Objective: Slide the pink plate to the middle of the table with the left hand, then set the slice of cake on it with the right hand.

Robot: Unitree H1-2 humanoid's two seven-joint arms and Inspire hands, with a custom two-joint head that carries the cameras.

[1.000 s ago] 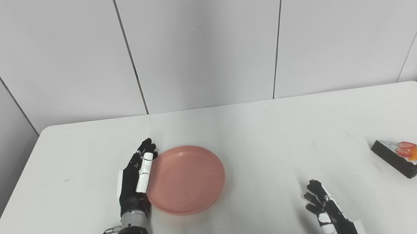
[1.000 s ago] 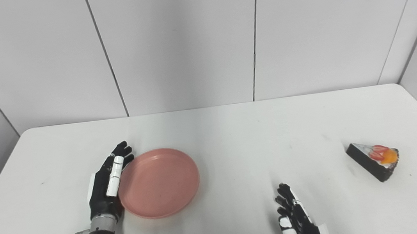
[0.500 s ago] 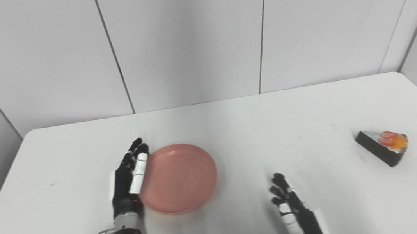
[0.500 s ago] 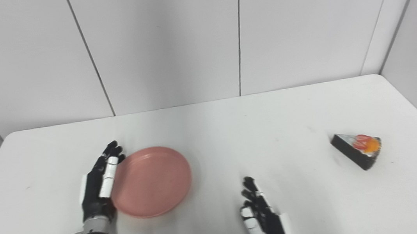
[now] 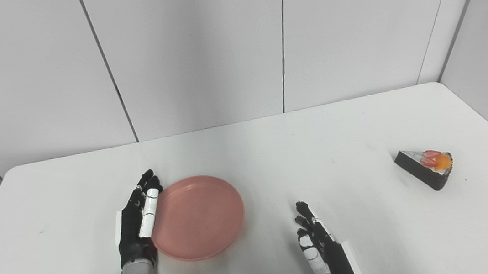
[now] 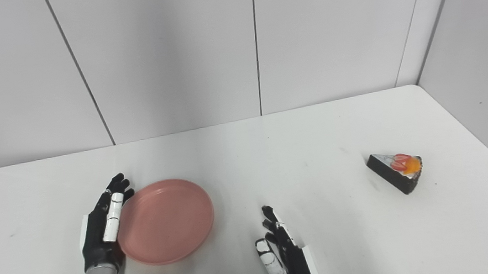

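The left hand (image 5: pixel 136 220) lies flat on its edge against the left rim of the plate (image 5: pixel 198 216), fingers straight and together, holding nothing, just pressed to it. The plate sits left of the table's middle, so the push looks unfinished to me. Since the hand only leans on one side, the plate could spin off the fingertips or ride up over the rim if the push goes off centre; a quick shove might send it past the middle. The right hand (image 5: pixel 323 249) rests near the front edge, fingers spread and empty, just right of the plate's path, and a long slide could bump it. The cake (image 5: pixel 426 166) sits far right, well apart from both hands. The table (image 5: pixel 273 152) is otherwise bare, with nothing between plate and middle.
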